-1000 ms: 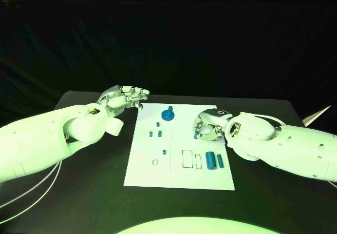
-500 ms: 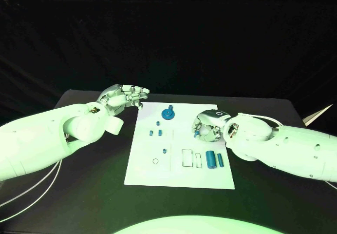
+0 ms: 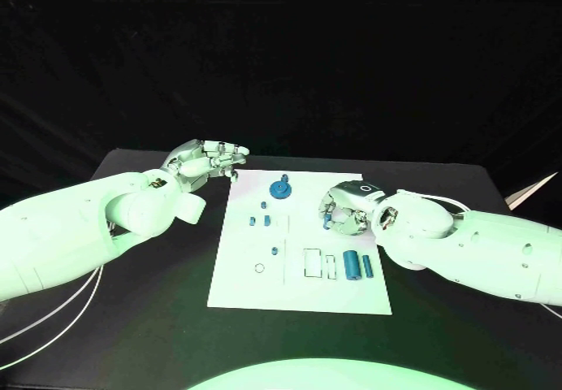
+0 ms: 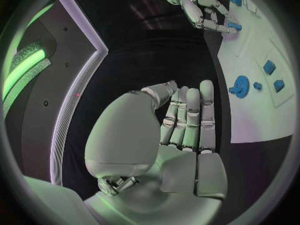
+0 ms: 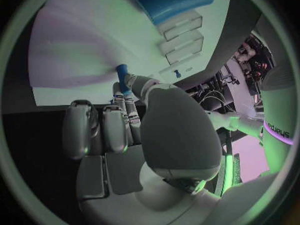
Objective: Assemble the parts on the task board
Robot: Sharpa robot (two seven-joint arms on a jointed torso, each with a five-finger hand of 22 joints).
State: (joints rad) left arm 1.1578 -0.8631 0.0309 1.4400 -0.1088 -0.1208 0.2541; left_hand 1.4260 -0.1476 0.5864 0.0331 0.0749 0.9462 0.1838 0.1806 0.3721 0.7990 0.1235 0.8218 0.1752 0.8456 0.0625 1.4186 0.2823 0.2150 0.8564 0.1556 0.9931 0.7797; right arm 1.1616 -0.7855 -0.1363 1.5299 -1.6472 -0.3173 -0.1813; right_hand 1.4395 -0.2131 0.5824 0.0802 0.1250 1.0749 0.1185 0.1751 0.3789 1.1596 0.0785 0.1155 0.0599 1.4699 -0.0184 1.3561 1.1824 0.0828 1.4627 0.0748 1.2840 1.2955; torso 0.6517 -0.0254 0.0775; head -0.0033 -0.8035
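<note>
Black table (image 3: 140, 325) under dark drapes, with the flat white rectangular task board (image 3: 252, 288) lying at its middle, long axis running away from the robot.

On the board: one round blue gear-like part (image 3: 280, 190) near the far edge; two blue cylinder parts lying flat, a thick one (image 3: 350, 265) and a thinner one (image 3: 366, 267), side by side near the right edge; beside them, two empty rectangular outlines (image 3: 312, 264). Several tiny blue pieces sit in the left part of the board, too small to count surely.

Right silver hand (image 3: 347, 208) rests over the board's right edge, thumb and a finger pinching a small blue peg (image 5: 122, 72); the wrist view shows the peg's tip close over the white surface, contact not clear.

Left silver hand (image 3: 212, 161) hangs over bare table just off the board's far left corner, fingers curled loosely together, holding nothing.

Against half a second ago: left hand unmoved, right hand nearly unchanged. Board parts unmoved.
</note>
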